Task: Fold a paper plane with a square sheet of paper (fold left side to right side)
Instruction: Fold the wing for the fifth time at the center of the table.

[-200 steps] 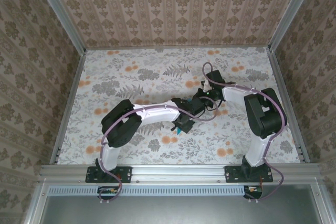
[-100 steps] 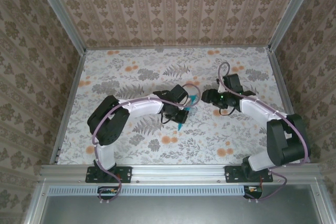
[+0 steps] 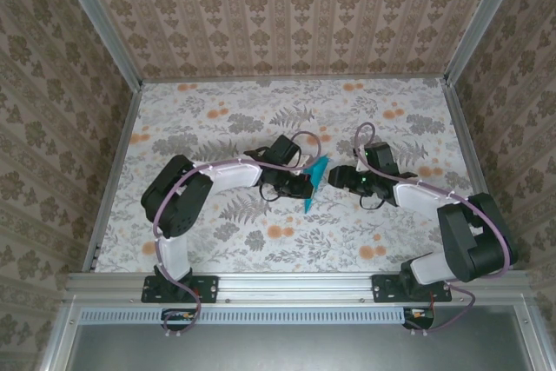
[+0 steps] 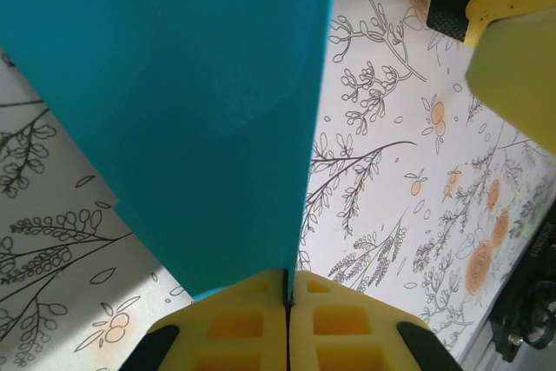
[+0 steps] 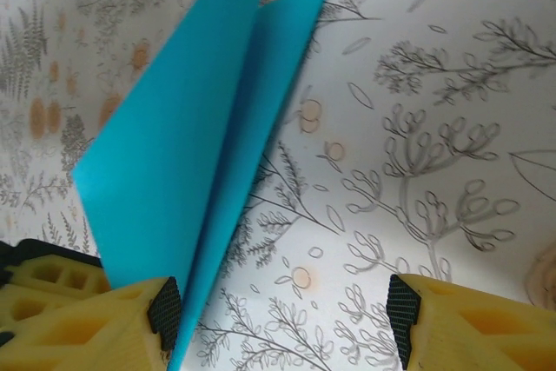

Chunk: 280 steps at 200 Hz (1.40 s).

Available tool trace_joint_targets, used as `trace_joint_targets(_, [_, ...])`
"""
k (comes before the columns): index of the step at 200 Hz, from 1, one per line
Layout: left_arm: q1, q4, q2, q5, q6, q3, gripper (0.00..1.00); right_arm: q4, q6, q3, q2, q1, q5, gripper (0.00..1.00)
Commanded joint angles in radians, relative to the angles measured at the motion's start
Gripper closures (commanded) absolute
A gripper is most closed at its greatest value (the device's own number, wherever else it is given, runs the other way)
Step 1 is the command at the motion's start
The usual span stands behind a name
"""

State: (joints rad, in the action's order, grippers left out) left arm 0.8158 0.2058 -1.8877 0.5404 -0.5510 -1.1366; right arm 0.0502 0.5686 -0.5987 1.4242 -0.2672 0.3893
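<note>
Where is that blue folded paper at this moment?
In the top view the blue paper is near the middle of the table, pinched in the left gripper, with the open right gripper close on its right.

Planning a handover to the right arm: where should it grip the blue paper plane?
Probably the paper plane's free flaps, away from where the left gripper pinches, coming from the right with the open right gripper straddling both: the layers splay apart there, so closing would press them together.
</note>
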Motion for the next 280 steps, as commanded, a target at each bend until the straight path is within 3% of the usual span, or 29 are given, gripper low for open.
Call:
trace_joint_targets(1, [-0.016,-0.070,-0.023,0.069,-0.050,0.019,0.94,0.090,0.016,0.013,0.015,-0.015,0.011,0.33])
trace_joint_targets(94, [-0.056,-0.299,-0.074,0.215,-0.192,0.093,0.94,0.233,0.084,0.028,0.098,-0.041,0.018,0.35])
trace_joint_targets(280, [-0.102,-0.618,-0.117,0.288,-0.392,0.227,0.95,0.312,0.178,-0.044,0.237,-0.081,0.033,0.44])
